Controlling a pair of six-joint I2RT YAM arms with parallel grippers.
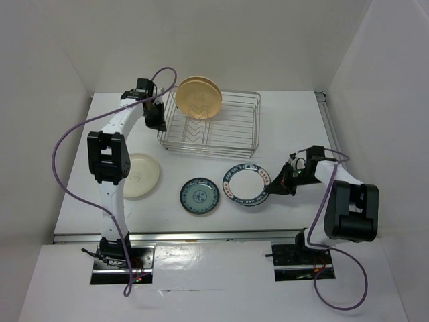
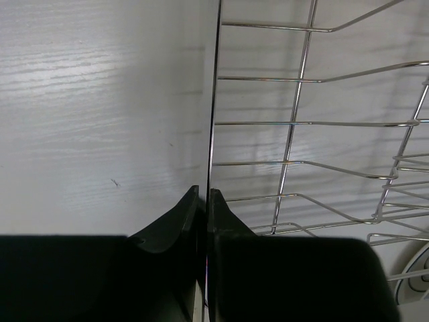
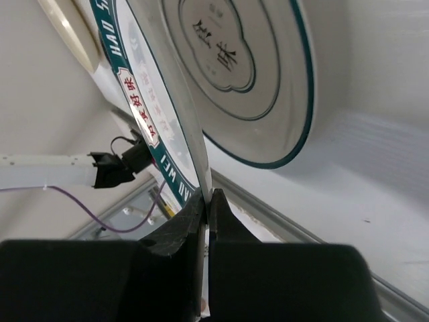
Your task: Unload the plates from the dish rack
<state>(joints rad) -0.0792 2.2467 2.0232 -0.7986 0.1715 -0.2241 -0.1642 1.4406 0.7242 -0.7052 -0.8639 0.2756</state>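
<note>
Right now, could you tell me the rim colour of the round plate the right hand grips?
Dark teal plate rim with red marks; right wrist view.

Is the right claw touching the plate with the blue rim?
Touching. The right wrist view shows the right gripper pinched shut on the blue-rimmed plate, right at its edge, with no gap.

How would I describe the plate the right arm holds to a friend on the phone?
Find the silver wire dish rack at the back of the table; three plates form a row in front of it. The rightmost plate is it, its edge pinched by the right hand. Unlike the cream plate and the small blue plate, it has a dark teal rim with red marks.
</note>
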